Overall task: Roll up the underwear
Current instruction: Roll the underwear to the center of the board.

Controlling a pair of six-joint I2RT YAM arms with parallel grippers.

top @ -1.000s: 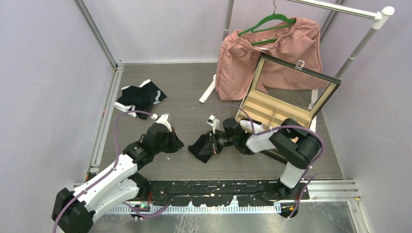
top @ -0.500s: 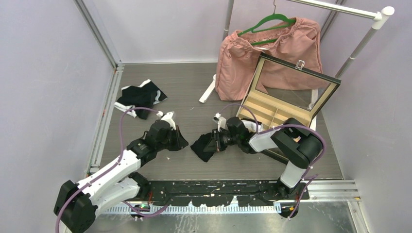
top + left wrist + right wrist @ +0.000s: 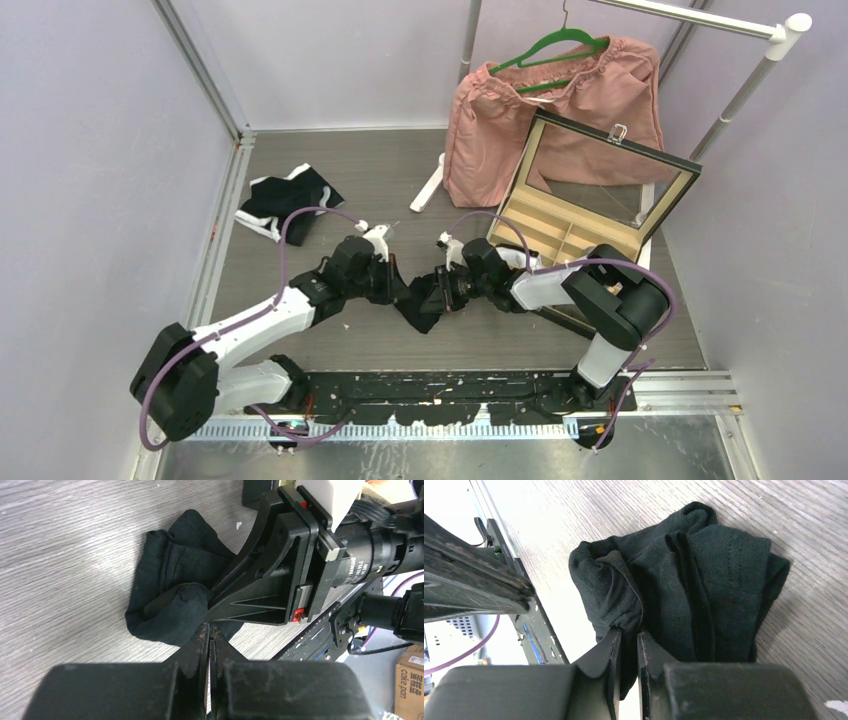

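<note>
the left arm (image 3: 255, 335) and the right arm (image 3: 540, 288) share one build: glossy white shell links between bulky matt black joint housings. a purple cable (image 3: 320, 210) loops along each arm. the left gripper (image 3: 208, 627) has plain black fingers with flat inner faces; the right gripper (image 3: 628, 632) shows black ribbed, triangular finger frames, small red tabs, a grey clip and a white block behind them.

Pale lilac walls (image 3: 90, 180) enclose a grey wood-grain table (image 3: 380, 165) on three sides. A white clothes rail (image 3: 745, 93) stands at the table's far right corner, under even light.
</note>
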